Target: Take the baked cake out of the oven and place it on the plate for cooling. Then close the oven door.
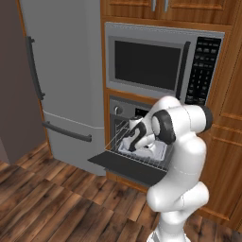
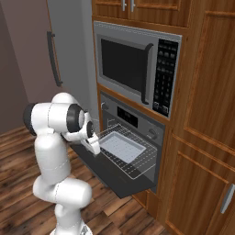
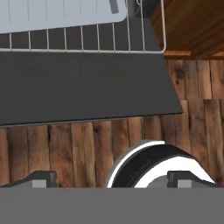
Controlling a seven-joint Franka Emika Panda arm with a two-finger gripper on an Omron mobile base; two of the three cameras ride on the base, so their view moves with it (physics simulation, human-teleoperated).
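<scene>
Standing open, the oven door (image 2: 117, 181) lies flat; your fingers (image 3: 111, 179) are spread wide, empty, above it. A pale tray (image 2: 123, 147) sits on the pulled-out rack (image 2: 137, 167); closing remains.

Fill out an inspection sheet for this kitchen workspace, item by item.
Surface: wooden plank floor; no counter seen.
Job's things: oven stands open, the oven door dropped flat. The wire rack is pulled out over the door and carries a pale rectangular tray. The tray is empty. No plate seen.
Clutter: nothing seen.
Grippers: gripper hangs in front of the open door, jaws wide apart, holding nothing.
Cables: nothing seen.
Surroundings: silver microwave above the oven, grey fridge to its left, wooden cabinets on the right.
</scene>
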